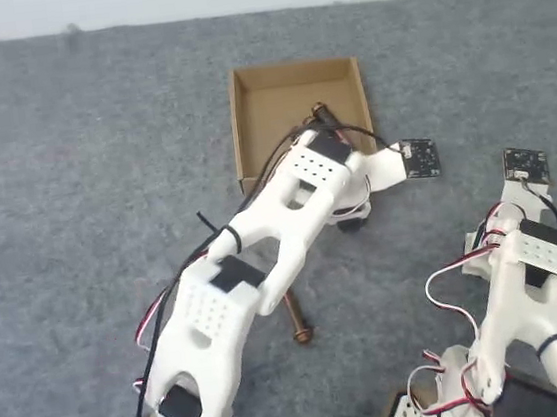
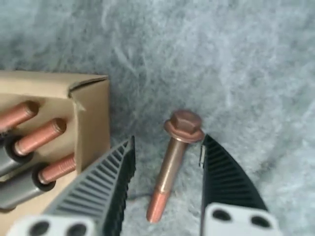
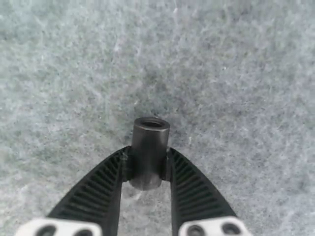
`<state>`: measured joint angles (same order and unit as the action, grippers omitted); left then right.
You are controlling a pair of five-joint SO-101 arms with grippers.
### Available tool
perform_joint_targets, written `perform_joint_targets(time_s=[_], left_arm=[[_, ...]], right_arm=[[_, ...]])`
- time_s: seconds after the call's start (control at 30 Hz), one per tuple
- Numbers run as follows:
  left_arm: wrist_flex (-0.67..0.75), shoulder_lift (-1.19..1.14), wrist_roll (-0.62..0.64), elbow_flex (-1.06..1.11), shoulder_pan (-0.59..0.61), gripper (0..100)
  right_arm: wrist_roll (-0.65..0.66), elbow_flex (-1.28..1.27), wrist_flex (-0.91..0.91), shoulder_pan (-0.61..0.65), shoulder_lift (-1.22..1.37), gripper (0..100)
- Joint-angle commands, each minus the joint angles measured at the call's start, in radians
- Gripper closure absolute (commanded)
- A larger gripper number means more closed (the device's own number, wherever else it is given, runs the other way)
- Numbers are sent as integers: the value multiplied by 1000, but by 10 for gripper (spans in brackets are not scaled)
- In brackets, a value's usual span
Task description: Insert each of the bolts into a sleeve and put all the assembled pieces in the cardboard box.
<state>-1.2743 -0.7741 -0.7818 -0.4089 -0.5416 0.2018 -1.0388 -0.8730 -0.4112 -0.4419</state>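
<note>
Sleeved bolts (image 2: 34,142) are lying in the cardboard box (image 1: 241,122) toward the table's far edge. Just outside its wall, the left gripper (image 2: 167,141) is gaping wide astride a loose bolt (image 2: 174,162). Toward the right edge, the right gripper (image 3: 147,152) is clamping a dark sleeve (image 3: 150,142).

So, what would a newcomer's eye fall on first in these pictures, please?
The right fingers grip a dark sleeve over the grey carpet. The left fingers stand open either side of a copper-coloured bolt lying on the carpet, right beside the cardboard box, which already holds three assembled pieces.
</note>
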Motion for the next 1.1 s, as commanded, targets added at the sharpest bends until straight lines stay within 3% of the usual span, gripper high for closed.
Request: perform_joint_targets(time_s=[0.0,0.5,1.07], left_arm=[[-84,-69,0,-180,18,795],[-479,-365,0,-705,12,968],[-485,-371,315,-713,3,989]], right_arm=[[11,6,13,-5,-7,991],[11,6,13,-5,-7,991],[11,6,13,-5,-7,991]])
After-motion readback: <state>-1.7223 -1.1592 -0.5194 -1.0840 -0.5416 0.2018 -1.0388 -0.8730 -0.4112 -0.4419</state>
